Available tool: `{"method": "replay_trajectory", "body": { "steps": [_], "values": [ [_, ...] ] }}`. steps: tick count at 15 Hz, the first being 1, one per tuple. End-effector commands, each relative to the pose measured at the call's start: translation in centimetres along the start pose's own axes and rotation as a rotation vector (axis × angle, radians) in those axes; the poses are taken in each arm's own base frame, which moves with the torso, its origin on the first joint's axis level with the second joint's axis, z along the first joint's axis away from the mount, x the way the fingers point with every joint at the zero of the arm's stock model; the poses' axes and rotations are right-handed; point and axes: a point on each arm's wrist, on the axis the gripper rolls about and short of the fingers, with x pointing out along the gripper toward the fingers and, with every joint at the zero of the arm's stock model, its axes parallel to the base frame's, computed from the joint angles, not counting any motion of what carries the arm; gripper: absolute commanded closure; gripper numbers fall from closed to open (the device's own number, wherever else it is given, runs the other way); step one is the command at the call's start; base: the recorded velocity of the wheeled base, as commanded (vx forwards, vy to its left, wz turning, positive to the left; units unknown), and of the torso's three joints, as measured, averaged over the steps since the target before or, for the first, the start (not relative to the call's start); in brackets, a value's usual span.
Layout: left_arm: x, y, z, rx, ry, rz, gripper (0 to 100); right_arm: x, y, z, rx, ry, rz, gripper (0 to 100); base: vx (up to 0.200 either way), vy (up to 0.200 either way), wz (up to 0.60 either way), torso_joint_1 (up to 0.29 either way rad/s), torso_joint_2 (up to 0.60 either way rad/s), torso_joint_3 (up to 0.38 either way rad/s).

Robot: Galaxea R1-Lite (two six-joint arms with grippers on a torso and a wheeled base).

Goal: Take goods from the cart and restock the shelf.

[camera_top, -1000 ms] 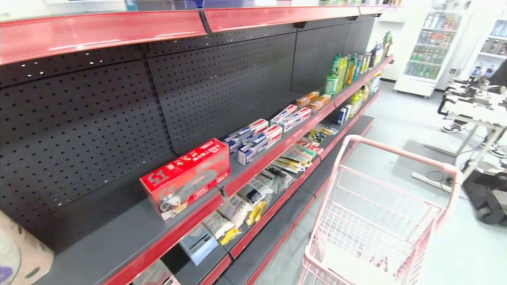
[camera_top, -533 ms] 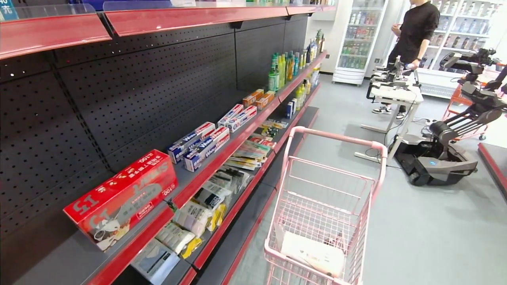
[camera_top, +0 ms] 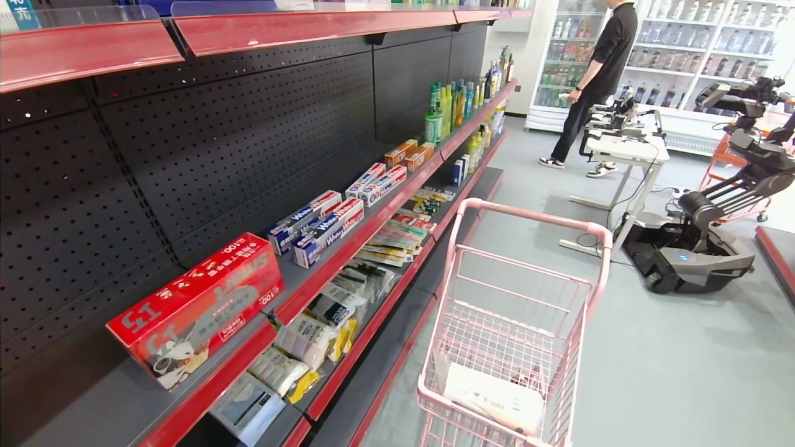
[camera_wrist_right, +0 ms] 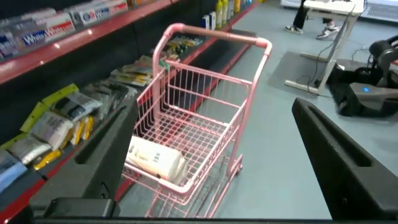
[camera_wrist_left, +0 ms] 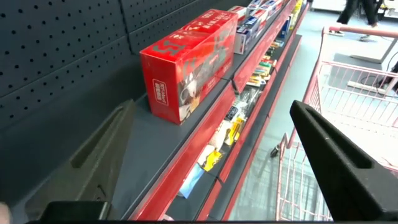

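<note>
Since the earliest picture my head camera has swung round, so the whole scene has slid across the picture; the goods themselves have not moved. The pink wire shopping cart [camera_top: 528, 213] stands on the floor at 5 o'clock in my head view, just beside the dark grey metal shelf with a red front edge [camera_top: 87, 410]. A white wrapped package [camera_top: 494, 403] lies on the cart's bottom. At 8 o'clock a long red cardboard box [camera_top: 199, 307] sits on the shelf, with blue-and-white cartons [camera_top: 320, 223] beyond it toward 1 o'clock. My left gripper [camera_wrist_left: 211, 107] faces the red box, spread wide with nothing in it. My right gripper [camera_wrist_right: 214, 106] faces the cart, equally wide and holding nothing.
</note>
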Motion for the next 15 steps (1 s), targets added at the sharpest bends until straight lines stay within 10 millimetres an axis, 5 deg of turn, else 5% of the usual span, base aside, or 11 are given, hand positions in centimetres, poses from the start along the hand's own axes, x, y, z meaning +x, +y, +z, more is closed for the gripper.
{"method": "replay_trajectory", "body": {
  "steps": [1, 2, 5, 7, 9, 11, 15],
  "values": [
    [0.0, 0.0, 0.0, 0.000, 0.001, 0.000, 0, 4.9, -0.2, 14.1, 0.080, 0.018, -0.025, 0, 0.000, 0.000, 0.00, 0.000, 0.00, 0.000],
    [0.0, 0.0, 0.0, 0.000, 0.001, 0.000, 0, 7.2, -0.3, 15.4, 0.041, 0.107, -0.042, 0, 0.000, 0.000, 0.00, 0.000, 0.00, 0.000],
    [0.0, 0.0, 0.0, 0.000, 0.001, -0.001, 0, 13.2, 0.0, 8.4, -0.088, 0.631, 0.004, 0, 0.000, 0.000, 0.00, 0.000, 0.00, 0.000],
    [0.0, 0.0, 0.0, 0.000, 0.001, -0.001, 0, 16.8, 1.2, 6.1, -0.106, 0.775, 0.123, 0, 0.000, 0.000, 0.00, 0.000, 0.00, 0.000],
    [0.0, 0.0, 0.0, 0.000, 0.001, 0.000, 0, 22.5, 4.0, 3.0, -0.189, 0.862, 0.217, 0, 0.000, 0.000, 0.00, 0.000, 0.00, 0.000],
    [0.0, 0.0, 0.0, 0.000, 0.001, 0.000, 0, 25.6, 6.1, -0.1, -0.311, 0.883, 0.317, 0, 0.000, 0.000, 0.00, 0.000, 0.00, 0.000],
    [0.0, 0.0, 0.0, 0.000, 0.001, 0.000, 0, 27.5, 9.0, -5.4, -0.472, 0.988, 0.454, 0, 0.000, 0.000, 0.00, 0.000, 0.00, 0.000]
  ]
}}
